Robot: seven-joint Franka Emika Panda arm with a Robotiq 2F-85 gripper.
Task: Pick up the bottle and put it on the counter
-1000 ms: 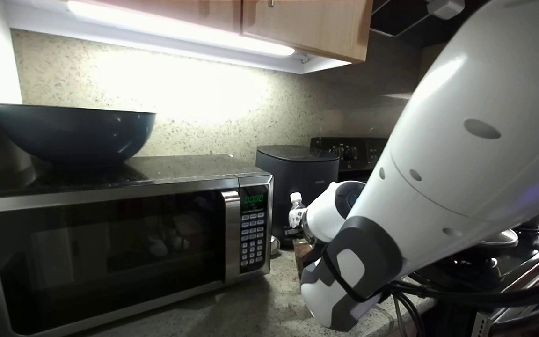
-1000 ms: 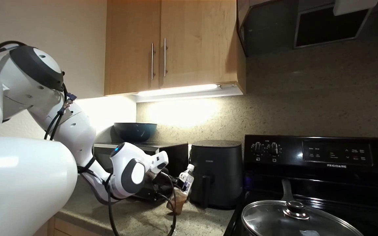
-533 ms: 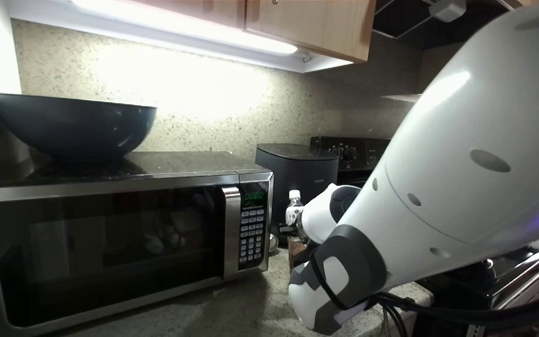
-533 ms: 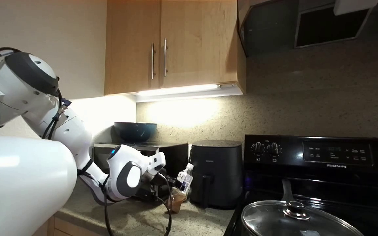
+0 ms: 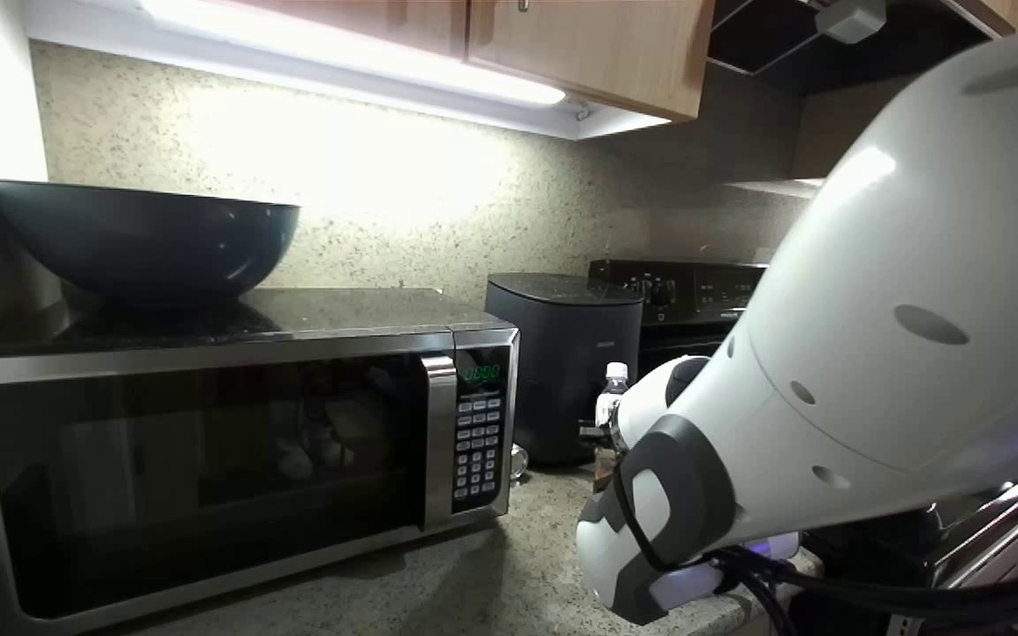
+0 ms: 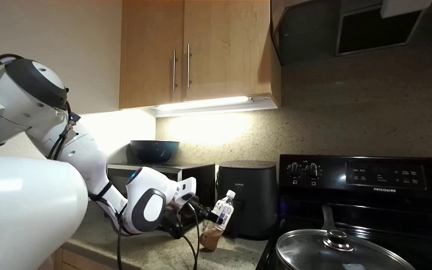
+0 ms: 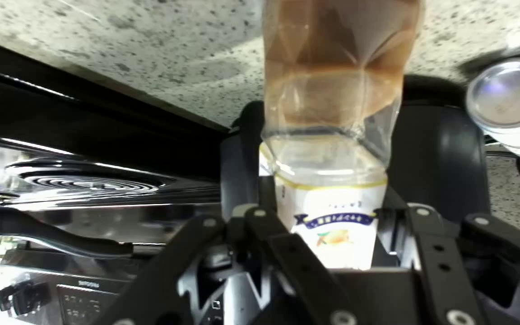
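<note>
As hand (image 7: pixel 330 201) grips bottle (image 7: pixel 332 117), open counter (image 6: pixel 242 249) beside

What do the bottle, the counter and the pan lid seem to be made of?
Bottle: probably thin, glossy clear plastic; its transparent wall shows creases and facets.
Counter: stone or an imitation, fairly smooth; dark flecks on pale grey suggest granite, but the look leaves it open.
Pan lid: likely glossy glass edged in metal; the middle looks transparent, the edge catches bright highlights.
</note>
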